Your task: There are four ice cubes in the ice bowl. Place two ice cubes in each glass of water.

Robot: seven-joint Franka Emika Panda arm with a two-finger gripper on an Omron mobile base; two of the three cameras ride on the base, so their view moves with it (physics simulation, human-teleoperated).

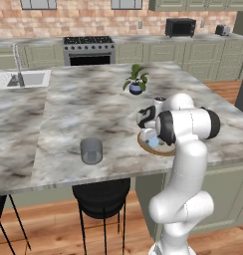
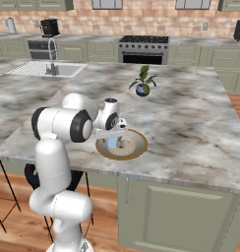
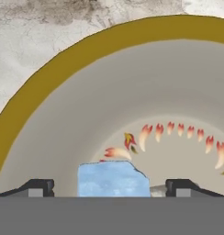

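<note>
The gripper (image 3: 109, 187) hangs low inside the ice bowl (image 2: 136, 150), its two dark fingertips (image 3: 38, 187) spread well apart with one pale blue ice cube (image 3: 113, 179) lying between them. A gap shows on each side of the cube, so the fingers stand open around it, not clamped. From the right base view the cube (image 2: 112, 142) sits left of the bowl's centre, under the hand.

The bowl rests near the front edge of the marble island counter (image 1: 93, 99) — its golden-brown rim (image 3: 63, 64) lies close to that edge, with only a narrow strip of stone between. In the hand view a ring of red and orange petal marks (image 3: 178, 131) circles the bowl's floor just beyond the cube, and the pale grey wall rises to the rim with bare room all around.

One glass of water (image 1: 91, 151) stands well apart from the bowl, to its left in the left base view and also near the counter's front edge; open stone lies between the two. A small potted plant in a blue pot (image 1: 136, 79) stands behind the bowl, toward the middle of the island, well clear of it. The sink (image 1: 21, 78) — far from the bowl — is set in the counter's back left corner. The arm's forearm and elbow (image 1: 188, 124) lean over the bowl's near side.
</note>
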